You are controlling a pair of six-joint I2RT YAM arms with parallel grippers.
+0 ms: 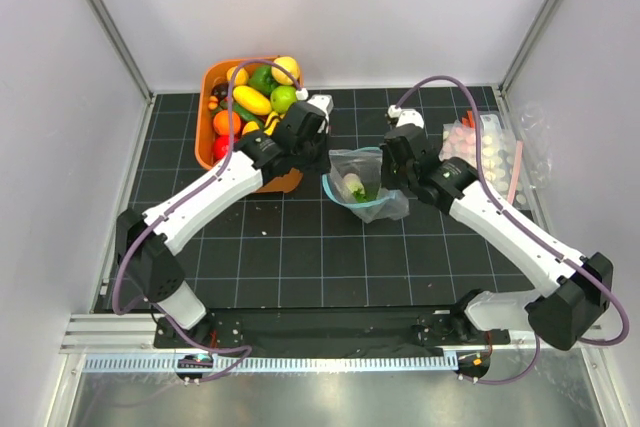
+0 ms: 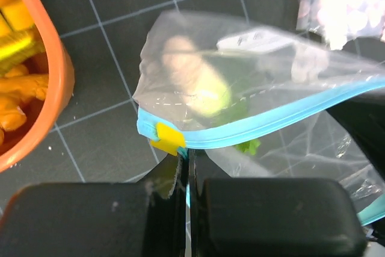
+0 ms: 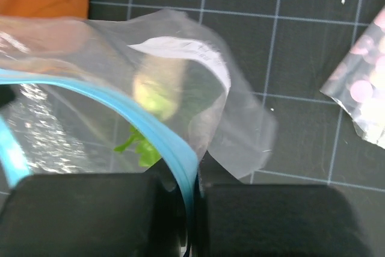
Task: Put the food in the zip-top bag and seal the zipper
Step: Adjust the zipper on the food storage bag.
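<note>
The zip-top bag (image 1: 365, 190) sits propped up near the middle of the table (image 1: 300, 257), strung between the two tools. A white radish (image 1: 354, 187) with green leaves is inside.

The left tool (image 2: 187, 170) is closed tight on the zipper (image 2: 271, 121), right beneath the yellow slider (image 2: 167, 138) at the strip's end. The right tool (image 3: 191, 188) is pinched shut on the same teal strip at its opposite end. From the bag, the left tool is at about 9 o'clock and the right tool at about 3 o'clock. The radish hangs below the strip between them.

In both wrist views a second run of teal shows apart from the pinched one, so I'd say the mouth is not closed along its whole length. The step in hand looks like opening the mouth for more food.

To do it well, I'd hold one side fast and pull the other away from it. The two lips then stand apart before anything goes between them. The radish leaves sit low in the bag, well below the strip and clear of the seal.

The orange basket (image 1: 205, 152) of remaining food is at 10 o'clock from the bag, just beside the left arm. The pink-dotted packs (image 1: 485, 152) lie at 2 o'clock.
</note>
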